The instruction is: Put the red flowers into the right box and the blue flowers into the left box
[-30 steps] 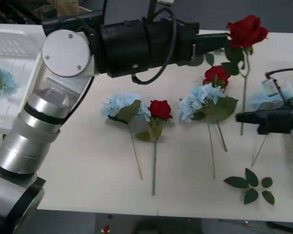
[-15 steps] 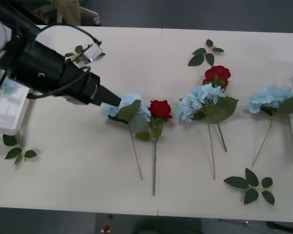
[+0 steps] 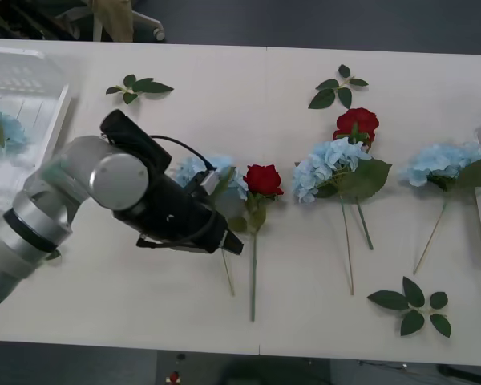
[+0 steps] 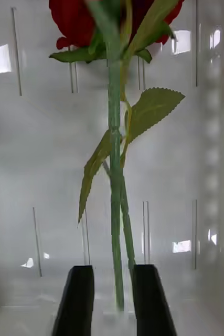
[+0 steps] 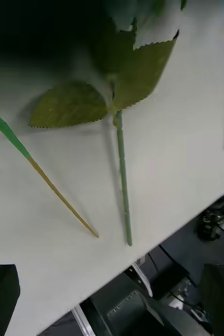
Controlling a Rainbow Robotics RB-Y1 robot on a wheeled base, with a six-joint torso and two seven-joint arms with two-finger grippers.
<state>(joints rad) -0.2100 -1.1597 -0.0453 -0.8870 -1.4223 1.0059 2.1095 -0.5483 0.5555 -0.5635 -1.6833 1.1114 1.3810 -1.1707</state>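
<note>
Right wrist view: right gripper (image 4: 112,302) opening around red rose (image 4: 115,157) stem between jaws; left gripper (image 5: 112,294) spread above stems

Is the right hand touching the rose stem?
Not touching. In the right wrist view the rose stem runs down between the right hand's two black fingers, which are opening around it over the white box.
</note>
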